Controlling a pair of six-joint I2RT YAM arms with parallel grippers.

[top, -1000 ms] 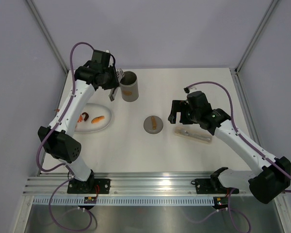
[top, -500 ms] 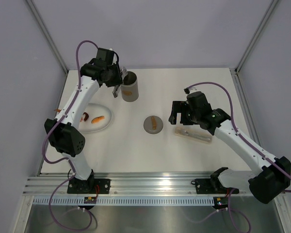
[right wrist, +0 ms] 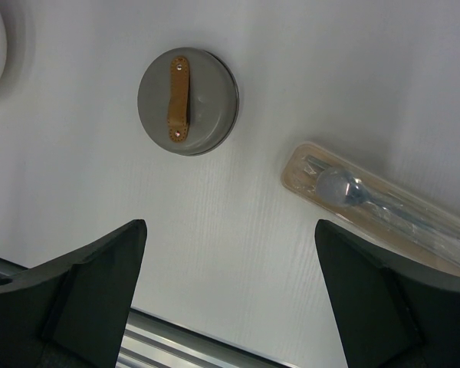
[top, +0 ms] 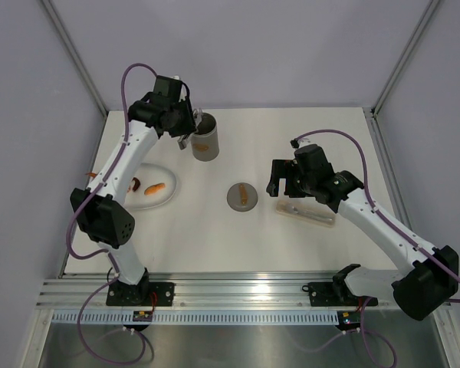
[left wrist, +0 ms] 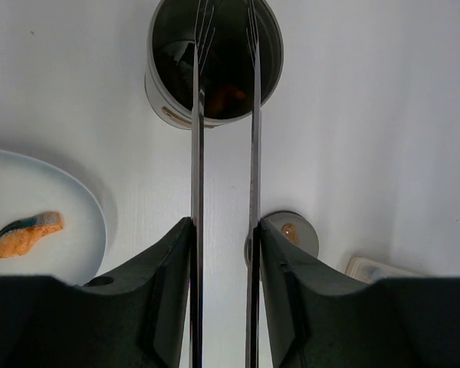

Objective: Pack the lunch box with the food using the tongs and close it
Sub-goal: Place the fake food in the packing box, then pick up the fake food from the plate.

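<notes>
The left gripper (left wrist: pixel 224 230) pinches the slim silver metal tongs (left wrist: pixel 197 153) by their 2 arms. These run straight ahead of the jaws to the open mouth of the tall grey cylindrical canister (left wrist: pixel 157 96) — 1 orange food piece (left wrist: pixel 227 97) lies inside it. Left of those jaws, the white oval plate (left wrist: pixel 38 192) holds an orange slice (left wrist: pixel 27 234). The right gripper (right wrist: pixel 230 238) stands spread wide, holding nothing. Ahead of it lies the round grey lid (right wrist: pixel 188 101), off the canister, and to the right a flat tan packet in clear wrapping (right wrist: pixel 383 211).
</notes>
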